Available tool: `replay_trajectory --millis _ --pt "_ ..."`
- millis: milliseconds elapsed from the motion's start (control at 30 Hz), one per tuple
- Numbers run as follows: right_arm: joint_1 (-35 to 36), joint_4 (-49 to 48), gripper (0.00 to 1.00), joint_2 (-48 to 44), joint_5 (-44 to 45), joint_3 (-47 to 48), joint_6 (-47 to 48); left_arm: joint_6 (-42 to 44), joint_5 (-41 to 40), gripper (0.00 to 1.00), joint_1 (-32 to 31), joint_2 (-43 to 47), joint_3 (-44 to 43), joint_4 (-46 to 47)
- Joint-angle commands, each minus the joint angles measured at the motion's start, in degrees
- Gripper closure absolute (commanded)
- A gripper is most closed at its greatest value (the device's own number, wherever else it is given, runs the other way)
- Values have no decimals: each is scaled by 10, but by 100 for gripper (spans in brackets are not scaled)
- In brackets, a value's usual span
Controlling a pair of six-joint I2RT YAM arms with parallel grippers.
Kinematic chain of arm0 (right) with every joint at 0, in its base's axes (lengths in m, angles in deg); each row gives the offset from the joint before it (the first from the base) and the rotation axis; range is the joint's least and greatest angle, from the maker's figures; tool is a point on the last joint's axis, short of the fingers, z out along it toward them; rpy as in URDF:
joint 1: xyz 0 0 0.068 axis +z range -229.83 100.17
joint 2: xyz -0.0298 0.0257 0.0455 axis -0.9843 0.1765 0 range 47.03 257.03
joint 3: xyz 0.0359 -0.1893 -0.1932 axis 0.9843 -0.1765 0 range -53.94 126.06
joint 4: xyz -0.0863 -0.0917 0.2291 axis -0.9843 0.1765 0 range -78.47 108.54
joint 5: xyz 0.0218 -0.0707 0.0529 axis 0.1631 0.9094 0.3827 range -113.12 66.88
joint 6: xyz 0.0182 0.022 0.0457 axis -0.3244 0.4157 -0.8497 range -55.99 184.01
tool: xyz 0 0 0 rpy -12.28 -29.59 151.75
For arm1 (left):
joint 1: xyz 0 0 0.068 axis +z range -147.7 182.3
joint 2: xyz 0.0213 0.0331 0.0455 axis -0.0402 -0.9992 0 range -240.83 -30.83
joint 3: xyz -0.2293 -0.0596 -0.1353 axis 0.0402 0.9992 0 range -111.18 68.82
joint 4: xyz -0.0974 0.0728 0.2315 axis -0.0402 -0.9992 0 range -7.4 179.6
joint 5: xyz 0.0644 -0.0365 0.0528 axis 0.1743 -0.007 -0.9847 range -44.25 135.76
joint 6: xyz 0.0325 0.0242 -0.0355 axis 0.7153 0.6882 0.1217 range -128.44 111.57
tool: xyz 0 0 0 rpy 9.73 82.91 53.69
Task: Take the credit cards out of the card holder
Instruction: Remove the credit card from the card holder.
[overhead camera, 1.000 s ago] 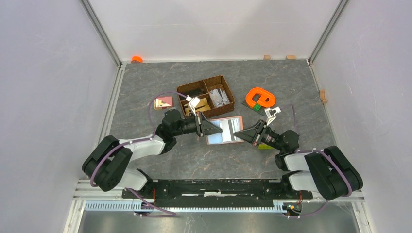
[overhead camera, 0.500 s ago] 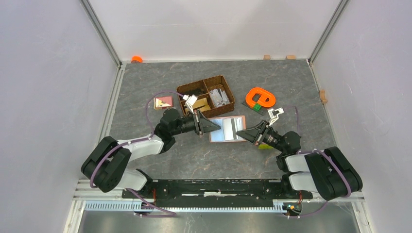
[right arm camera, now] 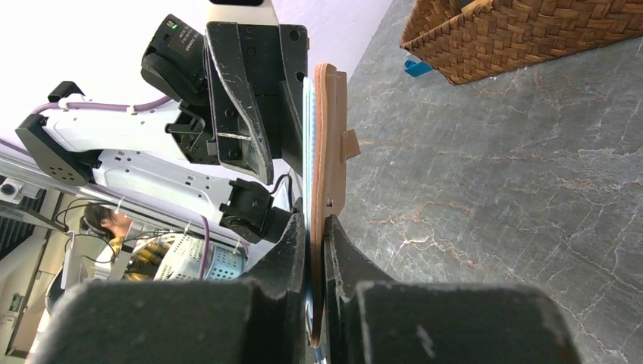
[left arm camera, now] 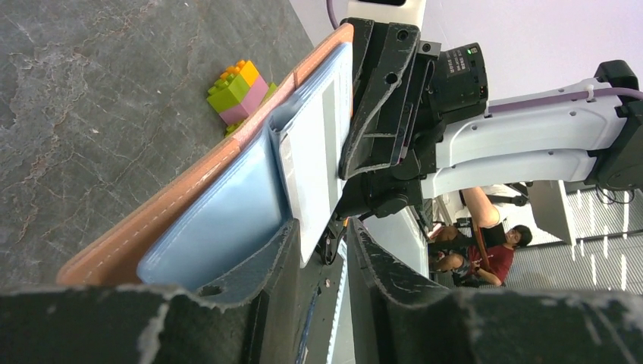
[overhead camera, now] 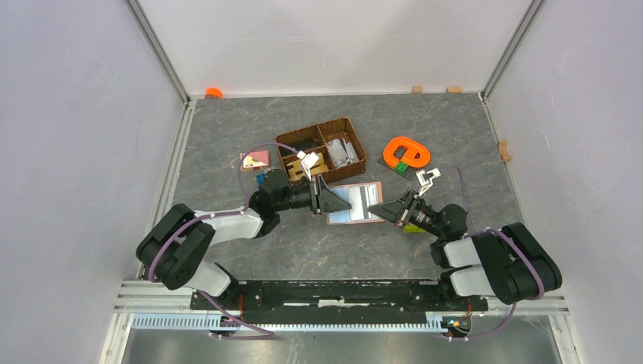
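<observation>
The card holder [overhead camera: 356, 202] is open, its pale shiny sleeves facing up, held well above the table. My right gripper [overhead camera: 385, 211] is shut on its right edge; in the right wrist view the jaws [right arm camera: 315, 221] pinch the brown leather edge [right arm camera: 327, 136]. My left gripper [overhead camera: 331, 202] is at its left edge. In the left wrist view a white credit card [left arm camera: 315, 152] sticks out of a pale blue sleeve [left arm camera: 220, 227], and its corner lies between my left gripper's [left arm camera: 322, 225] parted fingers, unclamped. Several grey cards [overhead camera: 341, 150] lie in the basket's right compartment.
The dark woven divided basket [overhead camera: 293, 142] stands just behind the wallet, also in the right wrist view [right arm camera: 531, 30]. A pink-and-tan flat piece [overhead camera: 255, 160] and a small blue block [overhead camera: 261, 180] lie left. An orange loop [overhead camera: 406, 153] lies right. Toy bricks [left arm camera: 241, 95] sit under the right arm.
The left arm has moved slightly and its gripper has started to open at the wallet's left edge. The wallet shifted slightly right in the right gripper's hold.
</observation>
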Motion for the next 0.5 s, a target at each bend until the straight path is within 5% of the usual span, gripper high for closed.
replay_trajectory --millis 0,133,467 --pt "3 -114 100 -2 -9 -1 -5 4 -1 64 -2 -6 -19 7" --pt "3 -105 100 -6 -8 0 0 48 -44 62 -1 18 -25 -78" --pt "3 -104 100 -6 -8 0 1 26 -25 65 -1 6 -23 -41"
